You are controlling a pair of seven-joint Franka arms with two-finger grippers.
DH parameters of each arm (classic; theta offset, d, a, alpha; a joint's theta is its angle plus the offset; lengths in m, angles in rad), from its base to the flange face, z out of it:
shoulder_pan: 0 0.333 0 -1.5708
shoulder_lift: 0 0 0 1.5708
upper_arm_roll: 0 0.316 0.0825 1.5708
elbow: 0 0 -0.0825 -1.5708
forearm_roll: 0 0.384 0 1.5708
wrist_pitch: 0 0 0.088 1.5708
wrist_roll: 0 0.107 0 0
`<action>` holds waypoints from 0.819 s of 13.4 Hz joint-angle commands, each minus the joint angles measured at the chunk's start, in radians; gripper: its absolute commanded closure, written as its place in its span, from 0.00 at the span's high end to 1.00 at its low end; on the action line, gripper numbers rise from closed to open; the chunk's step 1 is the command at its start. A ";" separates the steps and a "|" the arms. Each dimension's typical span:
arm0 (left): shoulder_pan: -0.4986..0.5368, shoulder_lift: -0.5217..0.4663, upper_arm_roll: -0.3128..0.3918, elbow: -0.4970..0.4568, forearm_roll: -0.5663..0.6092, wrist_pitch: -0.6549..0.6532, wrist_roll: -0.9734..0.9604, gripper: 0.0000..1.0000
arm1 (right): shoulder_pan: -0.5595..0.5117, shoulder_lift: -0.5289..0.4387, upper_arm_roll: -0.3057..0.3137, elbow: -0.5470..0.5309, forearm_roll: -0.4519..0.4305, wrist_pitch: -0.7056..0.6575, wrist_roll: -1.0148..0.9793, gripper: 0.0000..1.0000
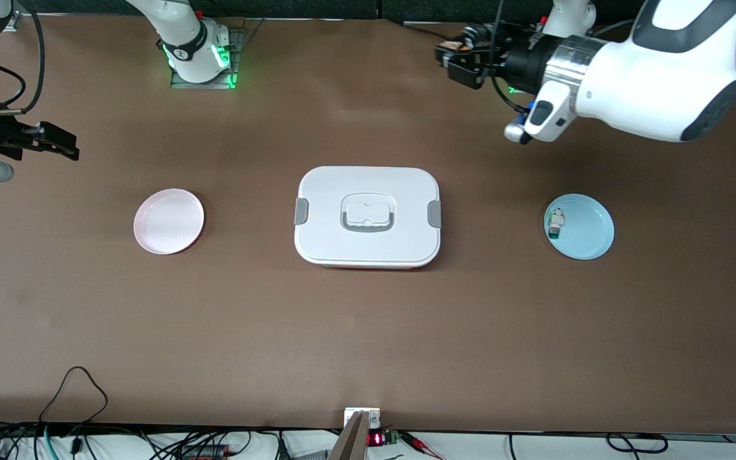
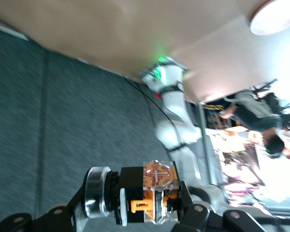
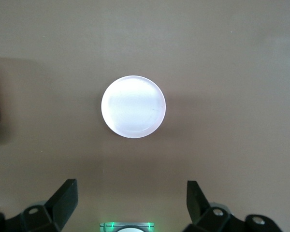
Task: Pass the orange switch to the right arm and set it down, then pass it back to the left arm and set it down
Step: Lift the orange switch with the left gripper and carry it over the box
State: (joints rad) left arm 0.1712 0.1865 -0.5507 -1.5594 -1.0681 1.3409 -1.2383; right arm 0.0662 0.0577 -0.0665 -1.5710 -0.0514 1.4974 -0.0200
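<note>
The orange switch (image 2: 152,195), a black blocky part with orange pieces, a clear face and a silver round cap, sits between the fingers of my left gripper (image 2: 145,203), which is shut on it. In the front view that gripper (image 1: 454,59) hangs in the air with the switch (image 1: 451,46), over the table's edge near the left arm's base. The white box (image 1: 368,216) lies lidded at mid-table. My right gripper (image 1: 55,142) stands open and holds nothing, over the right arm's end of the table; its wrist view shows its fingers (image 3: 66,192) spread wide.
A pink plate (image 1: 168,221) lies bare beside the box toward the right arm's end, below my right gripper (image 3: 130,191) as a pale disc (image 3: 133,107). A blue plate (image 1: 588,230) toward the left arm's end holds a small white part with a green tip (image 1: 555,223).
</note>
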 commanded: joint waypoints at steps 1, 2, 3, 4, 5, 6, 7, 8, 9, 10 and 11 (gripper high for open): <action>-0.065 0.080 -0.002 0.047 -0.102 0.125 -0.105 0.00 | -0.005 0.002 -0.015 0.012 0.019 -0.045 -0.006 1.00; -0.068 0.086 -0.003 0.047 -0.134 0.153 -0.107 0.00 | -0.005 0.002 -0.015 0.012 0.047 -0.060 -0.008 1.00; -0.076 0.105 0.000 0.047 -0.185 0.165 -0.112 0.00 | -0.003 0.002 -0.015 0.012 0.070 -0.063 -0.009 1.00; -0.076 0.122 0.000 0.047 -0.214 0.190 -0.125 0.00 | 0.000 0.004 -0.012 0.012 0.091 -0.063 -0.009 1.00; -0.079 0.123 0.000 0.047 -0.228 0.243 -0.138 0.00 | 0.001 0.010 -0.009 0.012 0.128 -0.068 -0.014 1.00; -0.091 0.125 -0.002 0.047 -0.239 0.297 -0.154 0.00 | 0.000 0.011 -0.009 0.009 0.209 -0.075 -0.030 1.00; -0.116 0.126 0.000 0.047 -0.240 0.320 -0.165 0.00 | -0.003 0.013 -0.013 0.005 0.323 -0.091 -0.041 1.00; -0.124 0.128 0.000 0.047 -0.242 0.346 -0.173 0.00 | 0.004 0.008 -0.013 -0.013 0.403 -0.097 -0.043 1.00; -0.130 0.129 -0.002 0.047 -0.243 0.375 -0.178 0.00 | 0.015 0.007 -0.009 -0.024 0.448 -0.085 -0.043 1.00; -0.159 0.129 -0.002 0.045 -0.256 0.424 -0.187 0.00 | 0.027 0.010 -0.004 -0.023 0.499 -0.083 -0.041 1.00; -0.185 0.134 0.000 0.045 -0.274 0.488 -0.202 0.00 | 0.033 0.011 -0.004 -0.029 0.592 -0.082 -0.040 1.00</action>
State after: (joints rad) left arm 0.0352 0.3048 -0.5524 -1.5407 -1.3014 1.7460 -1.3976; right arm 0.0847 0.0726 -0.0720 -1.5885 0.4275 1.4186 -0.0461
